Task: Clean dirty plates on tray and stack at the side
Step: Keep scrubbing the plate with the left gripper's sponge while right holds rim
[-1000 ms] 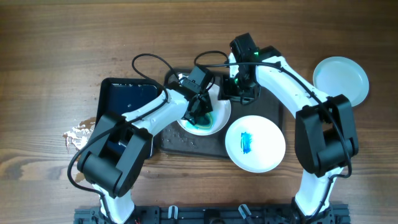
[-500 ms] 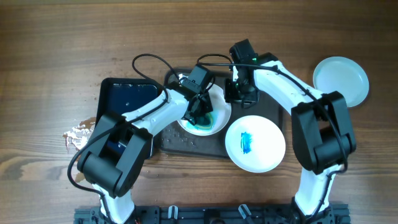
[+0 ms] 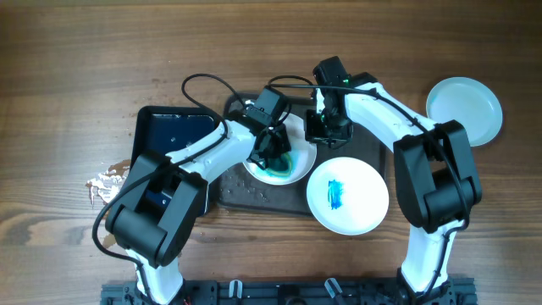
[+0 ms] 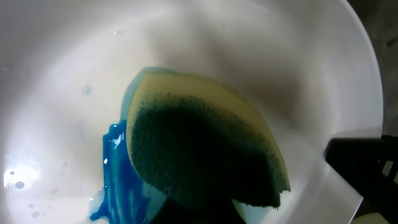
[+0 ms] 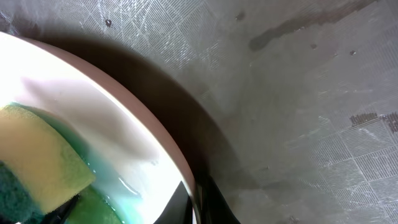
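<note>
A white plate [image 3: 298, 157] smeared blue-green lies on the dark tray [image 3: 254, 193]. My left gripper [image 3: 273, 152] is shut on a yellow-and-green sponge [image 4: 205, 149] pressed into that plate [image 4: 74, 74], next to a blue smear [image 4: 115, 168]. My right gripper [image 3: 320, 129] is shut on the plate's rim [image 5: 186, 168] at its right edge; one finger is inside the rim, one outside. A second plate [image 3: 347, 195] with a blue smear lies at the tray's front right corner. A third, clean plate [image 3: 463, 110] sits on the table at the far right.
A smaller glossy black tray [image 3: 174, 140] stands left of the dark tray. A crumpled scrap [image 3: 106, 184] lies on the wood at the left. Cables loop behind the arms above the tray.
The right gripper has shifted slightly toward the plate's rim. The left gripper with the sponge has moved a little on the plate.
</note>
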